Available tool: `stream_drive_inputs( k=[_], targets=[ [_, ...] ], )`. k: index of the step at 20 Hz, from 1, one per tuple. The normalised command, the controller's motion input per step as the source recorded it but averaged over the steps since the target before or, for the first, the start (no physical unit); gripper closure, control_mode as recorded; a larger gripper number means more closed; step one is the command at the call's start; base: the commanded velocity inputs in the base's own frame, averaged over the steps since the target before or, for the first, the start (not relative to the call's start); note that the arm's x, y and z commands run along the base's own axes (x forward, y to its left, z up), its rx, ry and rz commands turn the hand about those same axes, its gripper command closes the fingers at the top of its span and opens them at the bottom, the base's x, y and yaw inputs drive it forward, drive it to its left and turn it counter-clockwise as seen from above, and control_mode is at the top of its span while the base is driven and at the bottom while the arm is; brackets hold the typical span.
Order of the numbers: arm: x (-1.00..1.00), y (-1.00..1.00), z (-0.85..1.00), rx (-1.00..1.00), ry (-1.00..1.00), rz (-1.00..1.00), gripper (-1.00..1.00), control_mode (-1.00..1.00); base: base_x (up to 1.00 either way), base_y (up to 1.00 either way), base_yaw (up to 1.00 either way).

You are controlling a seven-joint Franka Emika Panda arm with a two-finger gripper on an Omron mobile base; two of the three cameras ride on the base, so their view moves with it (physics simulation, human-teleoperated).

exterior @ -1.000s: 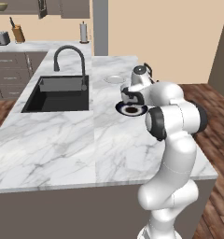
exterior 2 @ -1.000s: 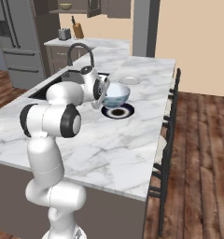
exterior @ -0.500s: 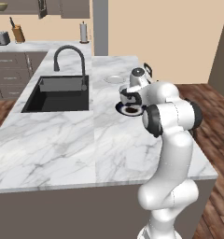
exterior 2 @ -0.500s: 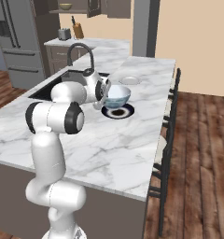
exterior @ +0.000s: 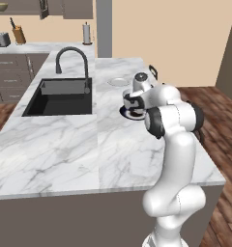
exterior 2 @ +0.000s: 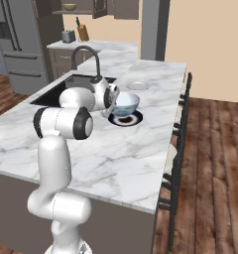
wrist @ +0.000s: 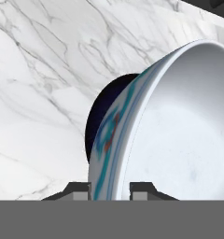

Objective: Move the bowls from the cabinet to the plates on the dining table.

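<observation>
My gripper [exterior 2: 112,99] is shut on the rim of the white bowl with a blue pattern [exterior 2: 126,102], holding it just over the black-rimmed plate [exterior 2: 125,118] on the marble dining table [exterior 2: 111,158]. In the hand view the bowl's rim [wrist: 115,154] runs between my fingertips [wrist: 79,189], with the dark plate [wrist: 96,126] behind it. I cannot tell whether bowl and plate touch. The pale plate [exterior 2: 138,85] lies bare farther back. From the left, my gripper [exterior: 132,102] hides most of the bowl above the plate [exterior: 129,114]. The olive-tan bowl [exterior 2: 69,7] sits in the open cabinet [exterior 2: 98,7].
A black sink [exterior: 60,96] with an arched black faucet [exterior: 72,55] takes up the table's left half. Dark chairs [exterior 2: 178,149] line the right edge. On the back counter stand a toaster [exterior 2: 67,35], a knife block [exterior 2: 83,32] and a paper towel roll [exterior: 86,34].
The bowl has sunk a little toward the black-rimmed plate, still in my gripper. The arm's elbow has shifted slightly.
</observation>
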Motion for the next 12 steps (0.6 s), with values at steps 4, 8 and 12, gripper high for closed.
stream_drive_inputs(
  k=[4, 8, 12],
  targets=[
    [0.24, -0.03, -0.15, 0.00, 0.00, 0.00, 1.00, -1.00, 0.00, 0.00, 0.00],
    [0.23, -0.02, -0.16, 0.00, 0.00, 0.00, 1.00, -1.00, 0.00, 0.00, 0.00],
    [0.22, 0.00, -0.14, 0.00, 0.00, 0.00, 1.00, -1.00, 0.00, 0.00, 0.00]
  ],
)
